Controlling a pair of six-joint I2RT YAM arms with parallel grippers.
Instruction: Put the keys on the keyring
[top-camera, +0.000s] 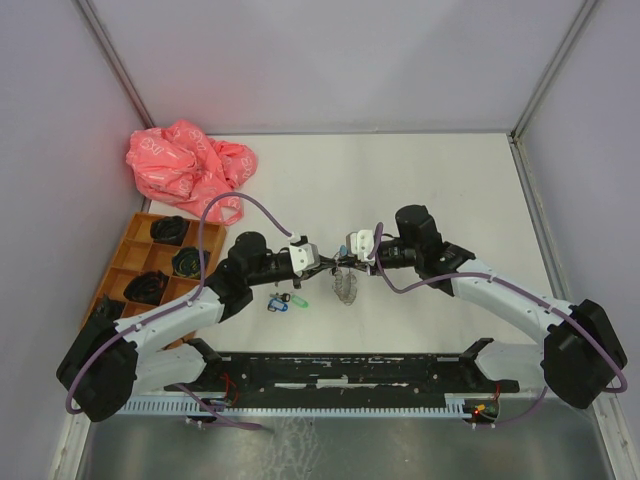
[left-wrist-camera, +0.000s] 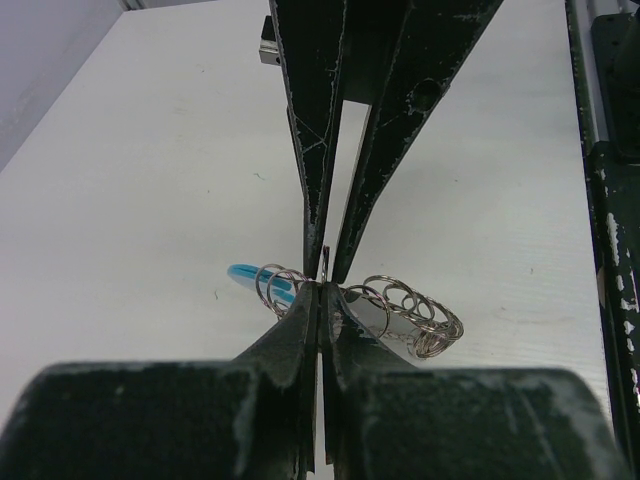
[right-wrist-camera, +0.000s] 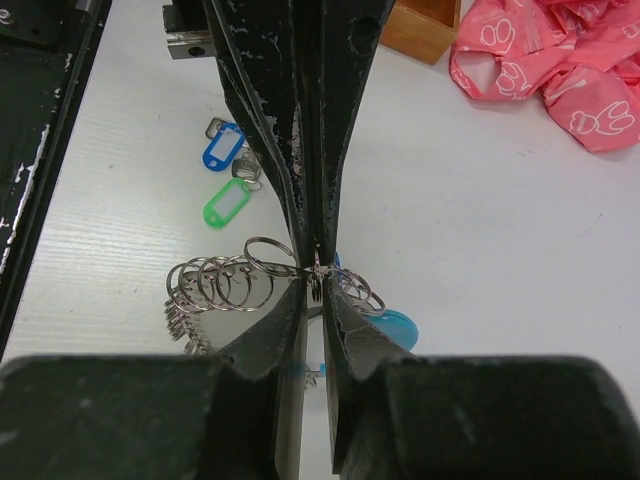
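A crumpled pink plastic bag (top-camera: 188, 165) lies on the white table (top-camera: 430, 190), beyond and well left of the left gripper (top-camera: 328, 264). A wooden tray (top-camera: 118, 258) of compartments holding dark bundles sits farther to that gripper's left.

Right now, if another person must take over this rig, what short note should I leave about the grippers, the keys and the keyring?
Left gripper: shut on one ring of the keyring, a chain of linked metal rings.
Right gripper: fingertips pinched on the same keyring, tip to tip with the left one.
Keys: the blue-tagged key and the green-tagged key lie side by side on the table, nearer the left arm and apart from the keyring.
Done: both grippers have the keyring.
Left: neither of these keys is on it yet. Each must be picked up and threaded on.
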